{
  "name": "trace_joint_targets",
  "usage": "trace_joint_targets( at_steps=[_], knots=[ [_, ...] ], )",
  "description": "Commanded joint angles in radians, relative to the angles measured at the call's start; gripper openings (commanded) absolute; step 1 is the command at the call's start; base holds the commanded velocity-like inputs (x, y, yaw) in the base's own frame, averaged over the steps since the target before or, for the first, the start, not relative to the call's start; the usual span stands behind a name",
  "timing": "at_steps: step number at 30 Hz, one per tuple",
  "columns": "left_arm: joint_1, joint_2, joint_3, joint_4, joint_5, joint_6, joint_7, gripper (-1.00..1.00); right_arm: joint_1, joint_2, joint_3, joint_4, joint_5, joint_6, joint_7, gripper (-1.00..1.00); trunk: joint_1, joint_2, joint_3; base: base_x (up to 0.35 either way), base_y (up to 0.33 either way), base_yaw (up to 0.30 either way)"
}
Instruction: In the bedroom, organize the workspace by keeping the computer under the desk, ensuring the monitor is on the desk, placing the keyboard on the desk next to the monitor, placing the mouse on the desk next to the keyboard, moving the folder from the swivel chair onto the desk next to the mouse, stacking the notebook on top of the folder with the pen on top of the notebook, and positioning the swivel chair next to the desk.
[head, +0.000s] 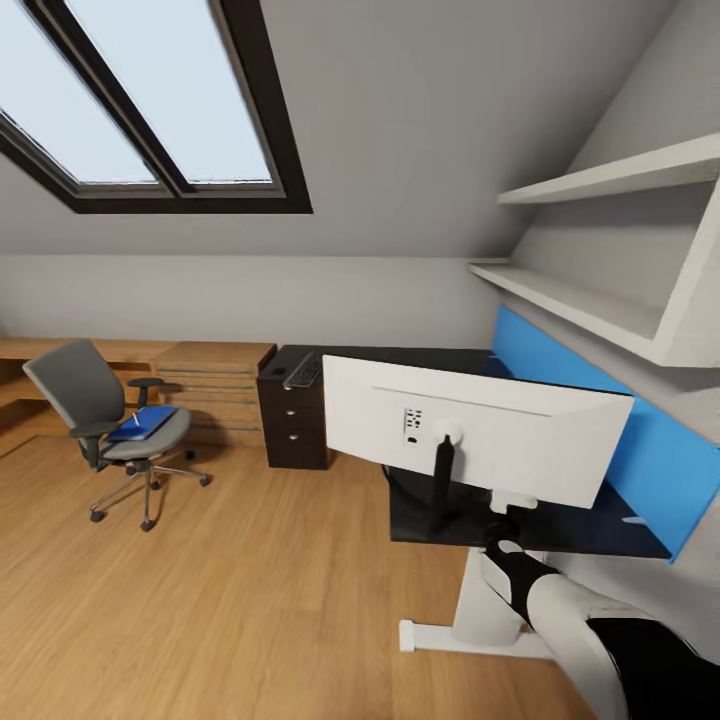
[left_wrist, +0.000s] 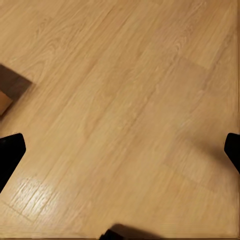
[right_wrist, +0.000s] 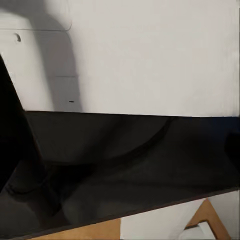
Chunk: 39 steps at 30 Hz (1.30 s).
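Right arm (head: 560, 610) reaches up to the monitor's (head: 480, 430) lower edge; fingers hidden, grip state unreadable. Left gripper (left_wrist: 120, 150) spread wide over bare floor (left_wrist: 125, 100). Monitor stands on the desk (head: 560, 530) (white back facing us). Keyboard (head: 303, 370) at the far end. Folder (head: 143, 424) on the swivel chair (head: 105, 420), well left.

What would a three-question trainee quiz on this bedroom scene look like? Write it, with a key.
1. True or false: the monitor shows its white back to the head camera.
2. What lies on the swivel chair seat? A) keyboard B) folder C) mouse
3. Fill in: the keyboard lies on the ____.

Key: 1 true; 2 B, the blue folder; 3 desk.
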Motion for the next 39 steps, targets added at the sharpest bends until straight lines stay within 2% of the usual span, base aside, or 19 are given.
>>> trace_joint_targets(
  at_steps=[1, 4, 12, 15, 16, 18, 20, 23, 28, 30, 33, 39],
  knots=[
    [0.000, 0.001, -0.009, -0.001, 0.005, -0.004, 0.008, 1.00, 0.000, -0.002, 0.001, 0.001, -0.009, -0.013, 0.002, 1.00, 0.000, -0.001, -0.001, -0.001, -0.306, 0.000],
    [0.000, 0.001, -0.009, 0.000, 0.005, -0.003, 0.008, 1.00, 0.000, -0.008, 0.000, 0.002, -0.011, -0.035, 0.001, 1.00, 0.000, -0.001, -0.001, -0.001, -0.298, 0.000],
    [0.000, 0.000, -0.007, 0.001, 0.007, -0.002, 0.008, 1.00, 0.000, -0.050, -0.013, -0.004, -0.019, -0.039, 0.000, 1.00, 0.000, -0.001, -0.001, 0.000, -0.078, 0.000],
    [0.000, 0.000, -0.009, 0.014, 0.007, -0.002, 0.008, 1.00, -0.002, -0.073, -0.020, -0.009, -0.022, -0.025, -0.016, 1.00, 0.000, -0.001, -0.001, 0.000, -0.008, 0.000],
    [0.000, -0.002, -0.010, 0.033, 0.003, -0.005, 0.007, 1.00, -0.006, -0.084, -0.023, -0.038, -0.022, 0.018, -0.062, 1.00, 0.000, -0.001, -0.001, 0.000, -0.001, 0.000],
    [0.000, -0.002, -0.010, 0.036, 0.002, -0.005, 0.007, 1.00, -0.007, -0.090, -0.022, -0.056, -0.020, 0.064, -0.069, 1.00, 0.000, -0.001, -0.001, 0.004, 0.000, 0.000],
    [0.000, -0.003, -0.010, 0.039, 0.001, -0.005, 0.007, 1.00, -0.007, -0.119, -0.022, -0.079, -0.022, 0.134, -0.072, 1.00, 0.000, -0.001, -0.001, 0.178, -0.042, 0.000],
    [0.000, -0.007, -0.011, 0.039, 0.001, -0.004, 0.006, 1.00, -0.008, -0.135, -0.019, -0.083, -0.021, 0.151, -0.070, 1.00, 0.000, -0.001, -0.001, 0.255, -0.107, 0.000],
    [0.000, -0.016, -0.013, 0.040, -0.004, -0.003, 0.005, 1.00, -0.007, -0.142, -0.013, -0.082, -0.016, 0.158, -0.068, 1.00, 0.000, -0.001, -0.001, 0.298, -0.148, 0.000],
    [0.000, -0.022, -0.016, 0.040, -0.017, -0.002, 0.005, 1.00, -0.007, -0.143, -0.012, -0.082, -0.015, 0.159, -0.068, 1.00, 0.000, -0.001, -0.001, 0.309, -0.158, 0.000],
    [0.000, -0.028, -0.024, 0.040, -0.067, -0.003, 0.007, 1.00, -0.007, -0.144, -0.008, -0.081, -0.014, 0.159, -0.068, 1.00, 0.000, -0.001, -0.001, 0.311, -0.155, 0.000],
    [0.000, -0.030, -0.023, 0.040, -0.082, -0.004, 0.009, 1.00, -0.007, -0.144, -0.007, -0.076, -0.014, 0.158, -0.068, 1.00, 0.000, -0.001, -0.001, 0.312, -0.114, 0.000]
  ],
)
